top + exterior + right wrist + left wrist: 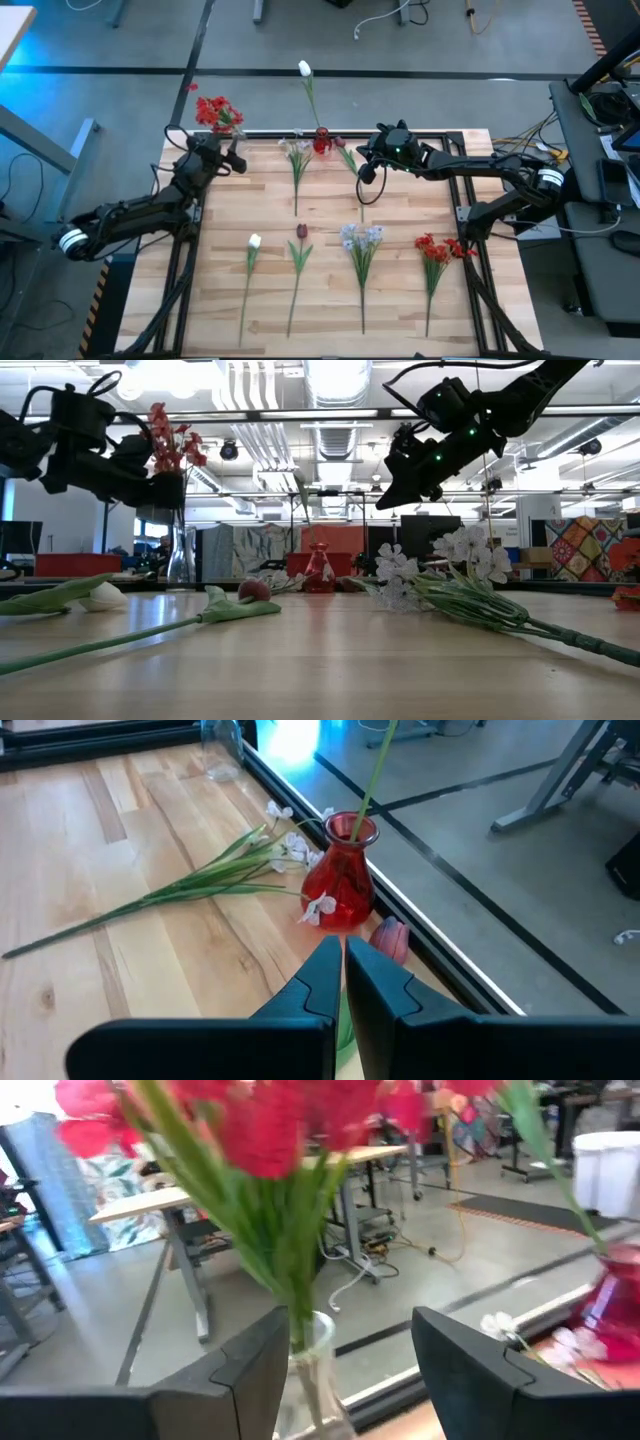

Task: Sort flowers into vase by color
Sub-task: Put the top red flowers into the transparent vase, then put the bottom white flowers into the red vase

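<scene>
A clear glass vase [229, 130] at the table's far left corner holds red cluster flowers [216, 110]. My left gripper [238, 158] hovers open just near of it; in its wrist view the vase [310, 1365] stands beyond the spread fingers. A small red vase [322, 141] at the far edge holds one white bud [304, 68]. My right gripper [366, 172] is shut and raised to the right of it, touching nothing. A pink tulip [390, 938] lies beside the red vase [340, 880]. A white spray [297, 158] lies next to it.
Along the near half of the table lie a white bud [253, 243], a dark red tulip [301, 233], a pale-blue and white spray [362, 240] and a red cluster [437, 249], stems pointing to the near edge. The stems of the white spray and the pink tulip lie between them and the vases.
</scene>
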### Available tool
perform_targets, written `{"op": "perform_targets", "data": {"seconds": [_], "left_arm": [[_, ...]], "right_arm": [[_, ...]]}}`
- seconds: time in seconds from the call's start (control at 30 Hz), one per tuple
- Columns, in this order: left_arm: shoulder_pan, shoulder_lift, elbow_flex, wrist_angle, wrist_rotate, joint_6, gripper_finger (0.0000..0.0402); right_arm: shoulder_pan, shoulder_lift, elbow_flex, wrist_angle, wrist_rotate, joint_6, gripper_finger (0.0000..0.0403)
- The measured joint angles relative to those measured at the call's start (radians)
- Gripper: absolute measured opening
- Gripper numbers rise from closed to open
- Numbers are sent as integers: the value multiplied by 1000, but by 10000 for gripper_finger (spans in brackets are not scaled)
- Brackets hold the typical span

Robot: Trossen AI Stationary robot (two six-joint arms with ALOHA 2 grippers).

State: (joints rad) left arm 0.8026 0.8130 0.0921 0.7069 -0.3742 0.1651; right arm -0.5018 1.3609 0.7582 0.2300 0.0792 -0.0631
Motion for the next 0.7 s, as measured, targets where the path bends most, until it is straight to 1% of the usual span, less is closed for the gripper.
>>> {"op": "perform_targets", "data": {"seconds": [0.27, 0.47, 0.7], "left_arm": [[-110, -134, 0, -159, 19, 1, 196], [-232, -217, 0, -258, 19, -17, 196], [-389, -266, 6, -379, 28, -35, 196]], "right_arm": [[0, 0, 0, -1, 0, 0, 12], [0, 0, 0, -16, 0, 0, 12], [0, 0, 0, -16, 0, -6, 12]]}}
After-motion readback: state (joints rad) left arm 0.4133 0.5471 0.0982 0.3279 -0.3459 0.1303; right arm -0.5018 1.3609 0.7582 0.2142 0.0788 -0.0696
